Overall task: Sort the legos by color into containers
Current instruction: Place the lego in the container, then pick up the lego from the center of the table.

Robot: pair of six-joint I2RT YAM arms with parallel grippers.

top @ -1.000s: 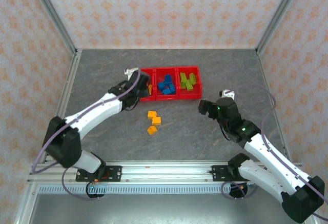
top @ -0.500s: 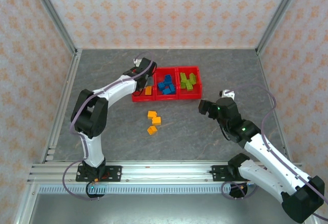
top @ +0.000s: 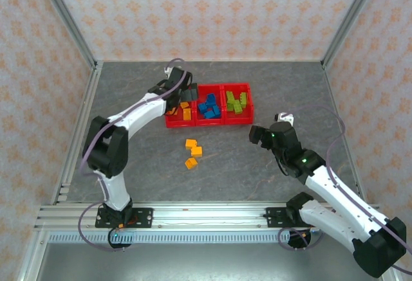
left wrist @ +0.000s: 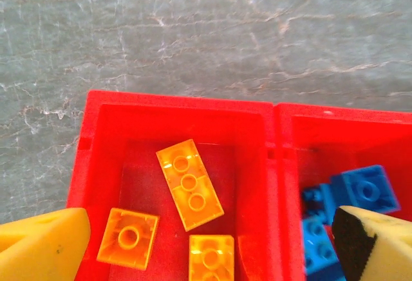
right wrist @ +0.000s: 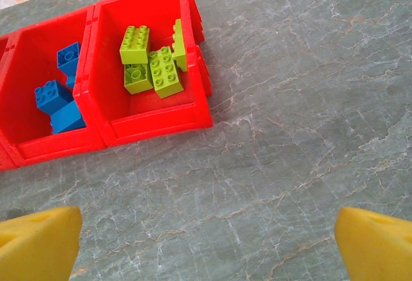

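Note:
The containers [top: 222,123] are three joined red bins at the table's middle back. The left bin [left wrist: 96,139] holds three orange legos [left wrist: 190,183], the middle bin blue legos [left wrist: 362,191] and the right bin [right wrist: 161,123] lime green legos [right wrist: 154,65]. Three more orange legos [top: 192,152] lie loose on the table in front of the bins. My left gripper [left wrist: 211,245] hangs open over the left bin, and nothing is between its yellow fingertips [left wrist: 45,242]. My right gripper [right wrist: 206,242] is open above bare table to the right of the bins.
The grey marbled table [top: 129,165] is fenced by metal posts and patterned walls. Open floor lies to the left of the bins and in front of the loose legos. The right arm [top: 322,181] stretches in from the bottom right.
My left gripper moved toward the back of the table, over the left bin, and its jaws opened. More orange now shows in that bin. The right arm has stayed put.

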